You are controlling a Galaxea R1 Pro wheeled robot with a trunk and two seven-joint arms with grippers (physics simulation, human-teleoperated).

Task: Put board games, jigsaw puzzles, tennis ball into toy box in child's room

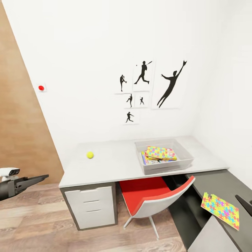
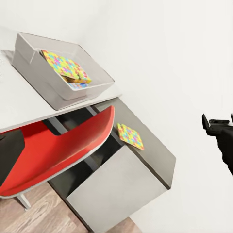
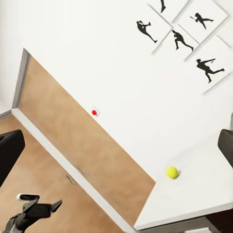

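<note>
Tabletop: pale grey, L-shaped, with a lower dark section. Toy box: translucent grey bin at its far right, holding a multicoloured jigsaw atop printed game boxes. Second jigsaw lies on the dark section. Tennis ball, small, yellow-green, sits alone toward the left. Left claw off the tabletop's left end; cannot tell its opening.

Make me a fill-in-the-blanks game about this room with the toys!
1. The small ball on the table is ____-green.
2. One jigsaw puzzle lies inside the toy ____.
3. The other jigsaw puzzle lies on the table's lower, ____ grey part.
4. The chair tucked under the table is ____.

Missing words: yellow; box; dark; red.
</note>
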